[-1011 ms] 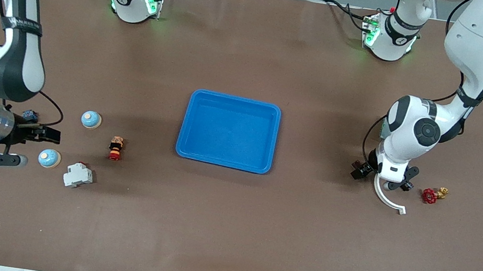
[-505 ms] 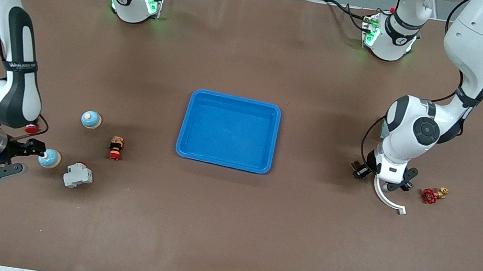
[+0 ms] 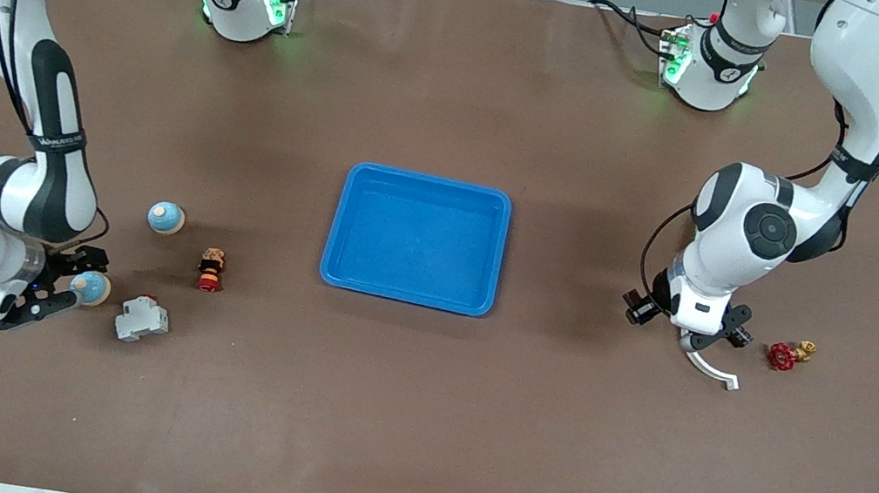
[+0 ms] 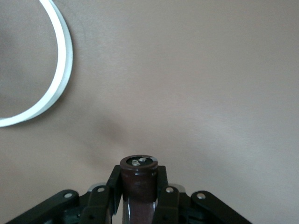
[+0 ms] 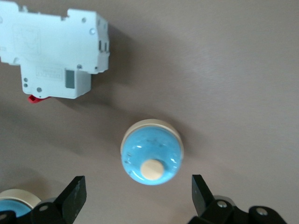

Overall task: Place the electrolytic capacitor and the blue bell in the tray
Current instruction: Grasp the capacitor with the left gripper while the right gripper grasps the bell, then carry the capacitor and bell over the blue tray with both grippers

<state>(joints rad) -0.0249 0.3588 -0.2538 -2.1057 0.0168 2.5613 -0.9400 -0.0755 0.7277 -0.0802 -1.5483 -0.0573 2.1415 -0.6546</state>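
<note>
While the left tool (image 4: pixel 138 196) pinches the small dark-brown cylindrical capacitor (image 4: pixel 138 179), the right tool (image 5: pixel 138 196) gapes around the rounded, probably slippery blue bell (image 5: pixel 152 152) (grip low).

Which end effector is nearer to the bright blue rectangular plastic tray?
The left end effector, holding a dark cylindrical capacitor, is nearer, just off the tray toward the left arm's end. The right end effector stands at a blue bell, farther away.
</note>
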